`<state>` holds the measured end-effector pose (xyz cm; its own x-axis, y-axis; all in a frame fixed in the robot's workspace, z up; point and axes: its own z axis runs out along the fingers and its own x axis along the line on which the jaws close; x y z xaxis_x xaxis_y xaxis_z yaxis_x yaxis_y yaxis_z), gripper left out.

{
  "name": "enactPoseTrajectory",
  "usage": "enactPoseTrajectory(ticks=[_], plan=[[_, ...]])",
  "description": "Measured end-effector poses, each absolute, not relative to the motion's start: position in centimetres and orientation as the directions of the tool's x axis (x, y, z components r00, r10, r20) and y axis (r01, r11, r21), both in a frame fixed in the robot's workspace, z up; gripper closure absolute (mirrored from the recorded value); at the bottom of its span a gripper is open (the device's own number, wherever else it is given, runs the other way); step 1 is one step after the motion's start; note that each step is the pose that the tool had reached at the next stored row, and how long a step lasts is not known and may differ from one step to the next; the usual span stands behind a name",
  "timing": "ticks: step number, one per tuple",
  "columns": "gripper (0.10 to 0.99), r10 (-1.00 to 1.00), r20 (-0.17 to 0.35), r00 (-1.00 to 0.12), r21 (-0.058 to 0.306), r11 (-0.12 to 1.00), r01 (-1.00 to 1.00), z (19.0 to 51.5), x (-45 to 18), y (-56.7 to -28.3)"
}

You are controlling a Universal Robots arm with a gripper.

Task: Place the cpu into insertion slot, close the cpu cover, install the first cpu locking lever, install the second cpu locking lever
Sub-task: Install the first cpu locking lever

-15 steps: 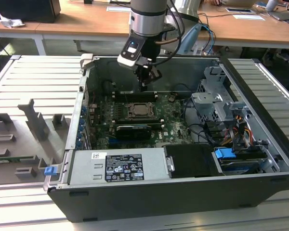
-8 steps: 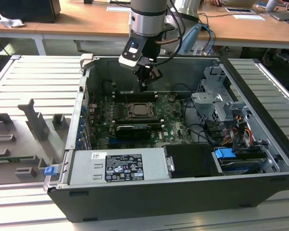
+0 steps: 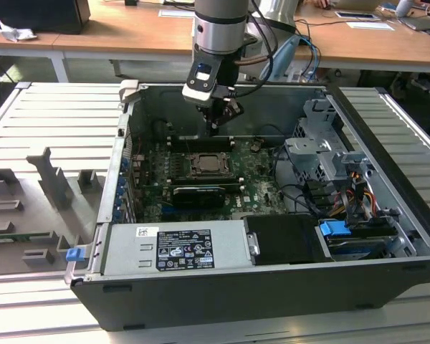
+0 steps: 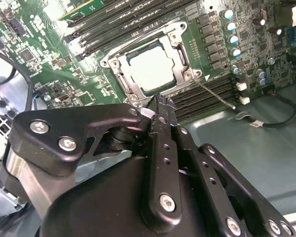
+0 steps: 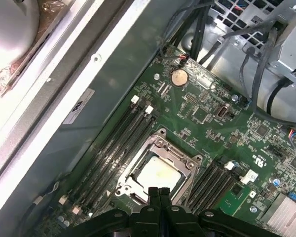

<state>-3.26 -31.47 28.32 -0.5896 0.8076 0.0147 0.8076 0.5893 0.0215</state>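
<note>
While the gripper (image 3: 215, 127) hangs over the motherboard (image 3: 261, 192) near the back wall of the open computer case (image 3: 201, 304), we see its fingers (image 5: 153, 196) pressed together, pinching nothing. We find the cpu (image 5: 158, 173) seated in the insertion slot (image 3: 211, 166) at the middle of the board, between two banks of memory slots (image 5: 116, 145). The cpu cover (image 5: 183, 165) lies flat around it. In the second wrist view, a thin wire lever (image 4: 214, 93) juts from the socket's corner across the memory slots.
</note>
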Motion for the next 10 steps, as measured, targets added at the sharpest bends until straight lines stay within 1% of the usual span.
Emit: enactPoseTrajectory(ticks=[3,10], plan=[[0.980,0.752,0.015,-0.658,0.021,0.658,0.753,28.32,-3.26,-31.47],[0.980,0.668,0.014,-0.744,0.022,0.744,0.668,28.32,-3.26,-31.47]])
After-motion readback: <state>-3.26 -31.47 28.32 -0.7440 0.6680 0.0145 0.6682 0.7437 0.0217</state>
